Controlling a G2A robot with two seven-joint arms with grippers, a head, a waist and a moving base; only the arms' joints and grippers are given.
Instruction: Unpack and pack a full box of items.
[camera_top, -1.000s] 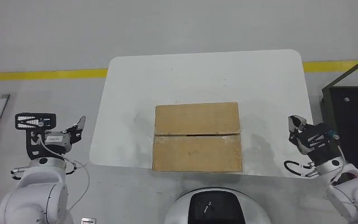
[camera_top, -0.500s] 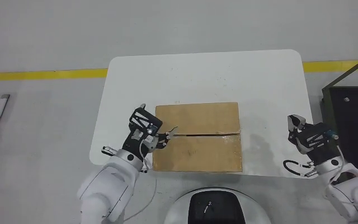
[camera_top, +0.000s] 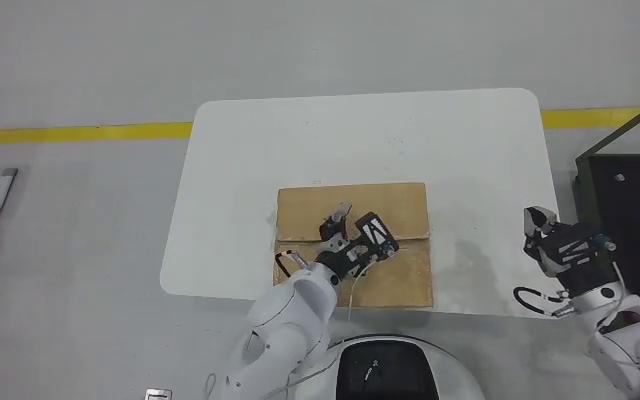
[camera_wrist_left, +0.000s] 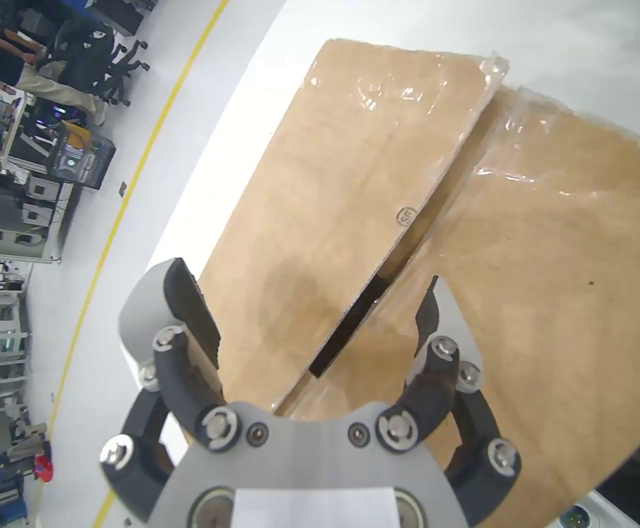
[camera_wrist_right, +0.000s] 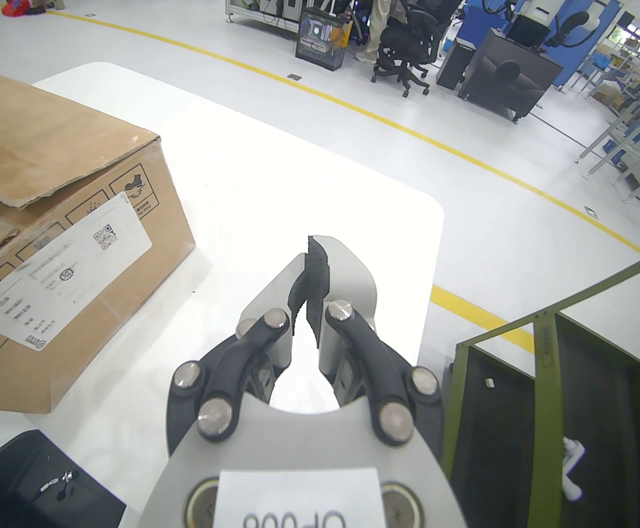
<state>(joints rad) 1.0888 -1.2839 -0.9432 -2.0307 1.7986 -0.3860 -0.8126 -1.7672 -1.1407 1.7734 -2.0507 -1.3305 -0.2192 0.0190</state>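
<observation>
Seen from above, the white rounded surface (camera_top: 450, 130) carries a single brown cardboard box (camera_top: 400, 205), set toward its 6 o'clock edge. The task looks barely begun. Both top flaps lie down flat, and the seam between them runs from 9 to 3 o'clock, with scraps of clear tape on it. Nothing has been taken out or set beside the box.

The left end effector (camera_wrist_left: 305, 290) hangs released over the seam, one finger above the 12 o'clock flap (camera_wrist_left: 350, 175) and the other above the 6 o'clock flap (camera_wrist_left: 540, 280). Between them is a narrow dark slot. What the box holds I cannot tell, since that slot shows only blackness.

The right end effector (camera_wrist_right: 310, 280) sits clenched on nothing, off the surface at about 4 o'clock. Opening the flaps, emptying the box and refilling it all remain, by my reckoning.
</observation>
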